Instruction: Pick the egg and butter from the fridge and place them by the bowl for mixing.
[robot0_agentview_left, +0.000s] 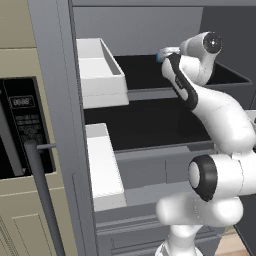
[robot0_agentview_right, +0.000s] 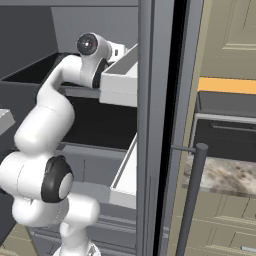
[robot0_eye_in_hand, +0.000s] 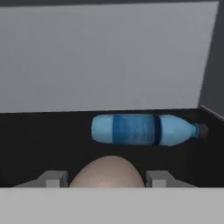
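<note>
Inside the tall grey fridge, on its dark upper shelf, the gripper has its jaws closed around the small tan-brown egg, just in front of the lying blue plastic bottle. Carrying it out, then the butter (unseen here), remains.

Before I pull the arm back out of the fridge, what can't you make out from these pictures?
- Hand on the egg: hand view's bottom edge cuts both off; contact unclear.
- Egg in both base views: the arm's own wrist covers it.
- Blue bottle: label too blurred to read.
- Fridge lower shelves: the arm blocks part.
</note>
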